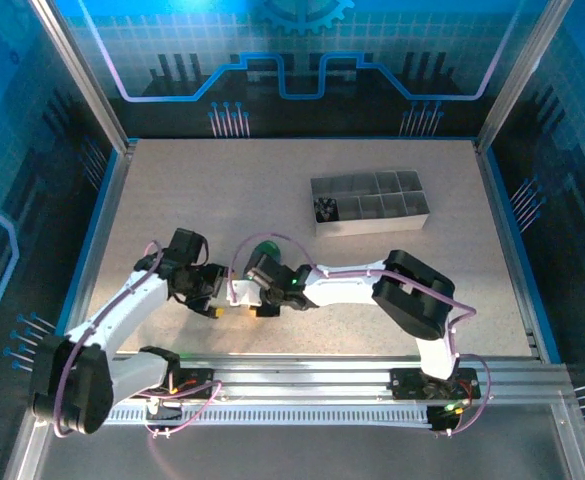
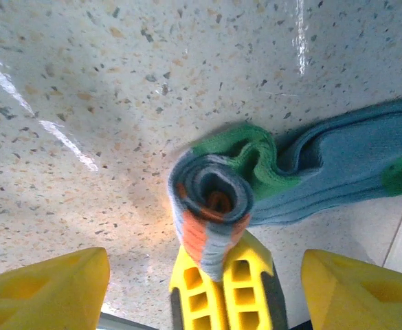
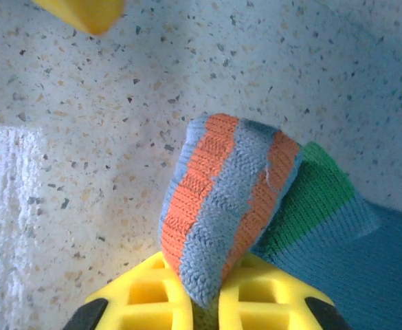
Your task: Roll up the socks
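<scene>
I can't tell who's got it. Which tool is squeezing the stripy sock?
The right tool: its yellow fingers are pinched shut on the rolled sock. The left tool stands open, one finger on each side of it.

The blue-grey striped knitted sock (image 2: 338, 165) runs past the right edge of the left wrist view. Dark items (image 1: 326, 210) inside the grey divided tray (image 1: 372, 224) are too small to identify.

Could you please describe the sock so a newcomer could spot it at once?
On the speckled table, look nearer and left of the grey divided tray. The sock is pinched in the right gripper: a blue-grey roll with orange bands and a green cuff.
</scene>
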`<state>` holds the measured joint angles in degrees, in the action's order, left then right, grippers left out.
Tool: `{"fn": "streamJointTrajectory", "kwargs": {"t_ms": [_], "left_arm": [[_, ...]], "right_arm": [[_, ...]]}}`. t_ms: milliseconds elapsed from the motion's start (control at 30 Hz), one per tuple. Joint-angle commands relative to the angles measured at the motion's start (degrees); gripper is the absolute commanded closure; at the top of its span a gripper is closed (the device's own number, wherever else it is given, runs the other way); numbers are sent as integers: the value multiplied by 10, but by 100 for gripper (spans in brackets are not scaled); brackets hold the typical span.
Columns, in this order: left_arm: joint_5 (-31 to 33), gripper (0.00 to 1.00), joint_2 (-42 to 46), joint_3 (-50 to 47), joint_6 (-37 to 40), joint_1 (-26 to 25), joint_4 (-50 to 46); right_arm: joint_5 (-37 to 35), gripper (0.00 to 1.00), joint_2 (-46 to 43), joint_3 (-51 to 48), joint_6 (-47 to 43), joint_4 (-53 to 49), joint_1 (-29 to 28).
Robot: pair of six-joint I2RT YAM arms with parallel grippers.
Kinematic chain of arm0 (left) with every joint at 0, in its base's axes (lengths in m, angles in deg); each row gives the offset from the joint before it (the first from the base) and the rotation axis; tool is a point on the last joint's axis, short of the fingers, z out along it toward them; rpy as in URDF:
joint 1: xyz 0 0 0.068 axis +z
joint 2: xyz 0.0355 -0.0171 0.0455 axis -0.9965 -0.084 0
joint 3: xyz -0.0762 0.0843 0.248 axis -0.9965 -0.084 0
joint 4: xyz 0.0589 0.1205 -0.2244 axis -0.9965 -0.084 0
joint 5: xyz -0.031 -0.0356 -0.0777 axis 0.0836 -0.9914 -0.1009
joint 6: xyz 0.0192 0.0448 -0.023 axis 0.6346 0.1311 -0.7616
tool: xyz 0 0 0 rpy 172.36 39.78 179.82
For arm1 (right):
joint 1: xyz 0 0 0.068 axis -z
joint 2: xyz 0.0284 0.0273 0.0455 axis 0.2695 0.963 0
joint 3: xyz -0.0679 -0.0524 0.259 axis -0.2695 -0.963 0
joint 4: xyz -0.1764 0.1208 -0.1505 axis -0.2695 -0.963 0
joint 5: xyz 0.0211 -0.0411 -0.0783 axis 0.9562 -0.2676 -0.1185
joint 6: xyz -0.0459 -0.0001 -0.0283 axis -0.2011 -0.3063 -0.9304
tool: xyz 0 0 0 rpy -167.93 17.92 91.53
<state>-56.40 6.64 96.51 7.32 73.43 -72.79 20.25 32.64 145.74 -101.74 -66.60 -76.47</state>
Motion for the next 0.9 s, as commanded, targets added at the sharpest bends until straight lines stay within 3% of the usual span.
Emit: {"fn": "streamJointTrajectory", "kwargs": {"t_ms": [0, 200, 400, 700, 767, 867], "left_arm": [[-23, 26, 24, -40, -3, 8, 47], [-58, 36, -13, -52, 22, 6, 117], [-53, 37, -79, -32, 48, -20, 161], [-23, 44, -164, -8, 75, -60, 165], [-14, 51, -191, 5, 88, -72, 144], [9, 78, -224, 19, 102, -88, 74]], "right_arm": [[131, 100, 36, 6, 54, -106, 23], [285, 100, 77, 30, 122, -127, 85], [387, 100, 127, 49, 172, -136, 131], [424, 100, 149, 52, 202, -126, 156], [414, 96, 147, 53, 202, -124, 155], [376, 85, 123, 40, 201, -104, 154]]}}
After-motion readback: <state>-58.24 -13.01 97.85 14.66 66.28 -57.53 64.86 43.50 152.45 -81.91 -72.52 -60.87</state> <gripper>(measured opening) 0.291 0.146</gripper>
